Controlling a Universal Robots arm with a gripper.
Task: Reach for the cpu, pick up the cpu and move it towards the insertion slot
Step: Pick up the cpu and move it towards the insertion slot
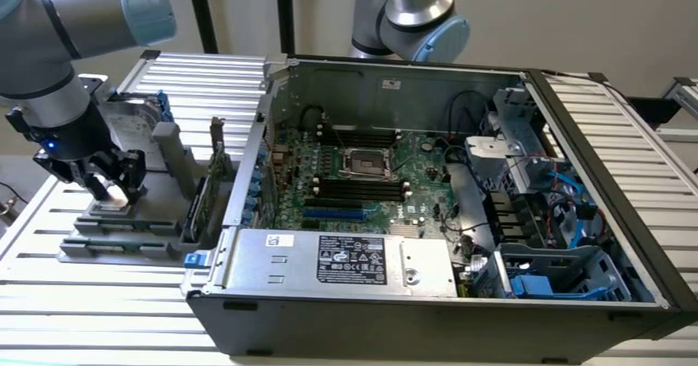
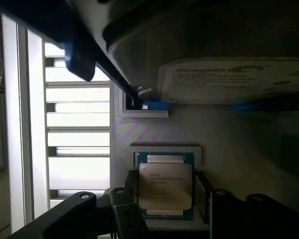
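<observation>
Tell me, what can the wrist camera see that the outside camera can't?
Wrist view: the cpu close up, its printed metal top sitting in a pale holder. Exterior view: the open computer case with the insertion slot inside it. Both: the gripper down at the holder, and the hard drive nearby.

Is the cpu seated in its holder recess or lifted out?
Seated: the cpu lies flat and square inside the holder's pale frame, with the gripper low over it.
</observation>
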